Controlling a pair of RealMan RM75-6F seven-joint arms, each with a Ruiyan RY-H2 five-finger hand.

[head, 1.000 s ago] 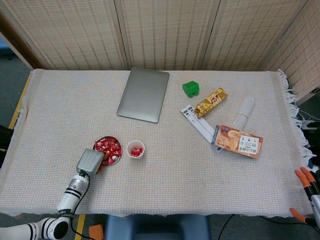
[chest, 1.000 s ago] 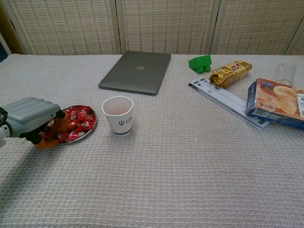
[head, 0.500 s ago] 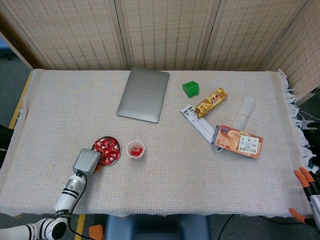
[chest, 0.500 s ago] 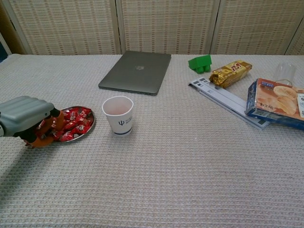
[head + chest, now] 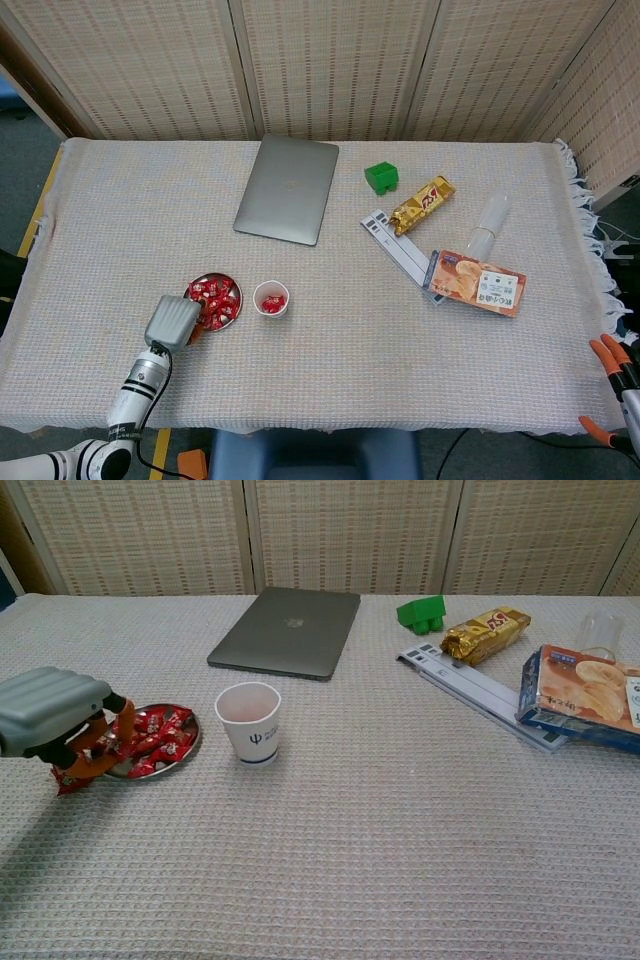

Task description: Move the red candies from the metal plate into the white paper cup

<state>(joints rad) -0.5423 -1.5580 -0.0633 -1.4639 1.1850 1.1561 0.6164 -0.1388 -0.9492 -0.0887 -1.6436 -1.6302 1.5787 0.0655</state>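
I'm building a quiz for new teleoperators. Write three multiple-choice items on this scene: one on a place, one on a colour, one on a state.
1. Where is the paper cup?
A. right of the metal plate
B. on the laptop
C. beside the chip box

2. What colour is the small block near the laptop?
A. blue
B. green
C. yellow

3. What is the left hand doing?
A. resting open on the laptop
B. holding the cup
C. holding a red candy at the plate's edge

Answers: 1 A, head view shows them side by side; 2 B, plainly green; 3 C, chest view shows the candy under its fingers.
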